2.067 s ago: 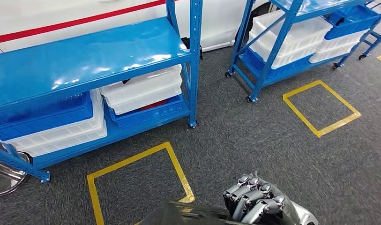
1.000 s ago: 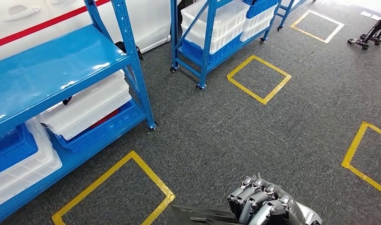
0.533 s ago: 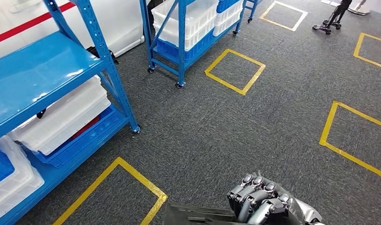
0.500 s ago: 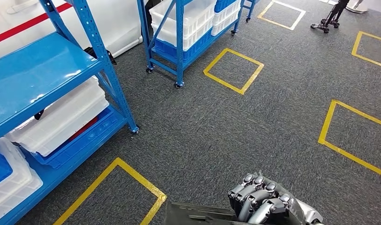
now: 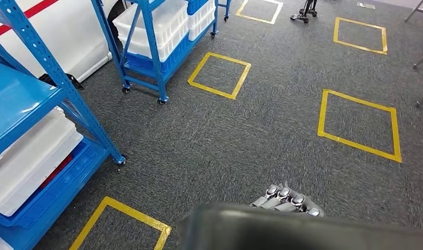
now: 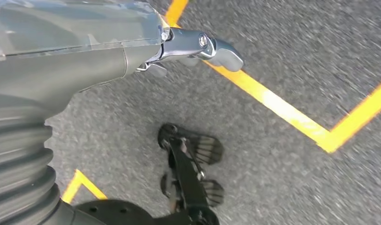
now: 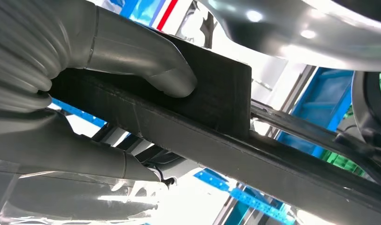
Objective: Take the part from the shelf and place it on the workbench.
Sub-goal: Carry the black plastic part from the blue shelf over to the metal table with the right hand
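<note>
My right hand (image 5: 286, 200) grips a flat black part (image 5: 303, 232) low in the head view; the part is blurred and close to the camera, and it covers most of the hand. In the right wrist view the thick grey thumb (image 7: 146, 65) presses on the part's dark slab (image 7: 216, 98), with the fingers underneath. The blue shelf (image 5: 27, 99) with white bins (image 5: 29, 159) stands at the left, well away from the hand. My left hand (image 6: 132, 51) hangs over the grey carpet with its fingers (image 6: 212, 44) stretched out and nothing in it.
A second blue wheeled rack (image 5: 146, 41) with white bins stands at the back left. Yellow taped squares (image 5: 357, 122) mark the grey carpet, one (image 5: 120, 219) just ahead on the left. A black stand (image 5: 305, 10) is at the far back.
The whole view has swung right, so the shelves slid left and more taped squares came in. The black part now sits higher and nearer the camera, hiding more of my right hand.
</note>
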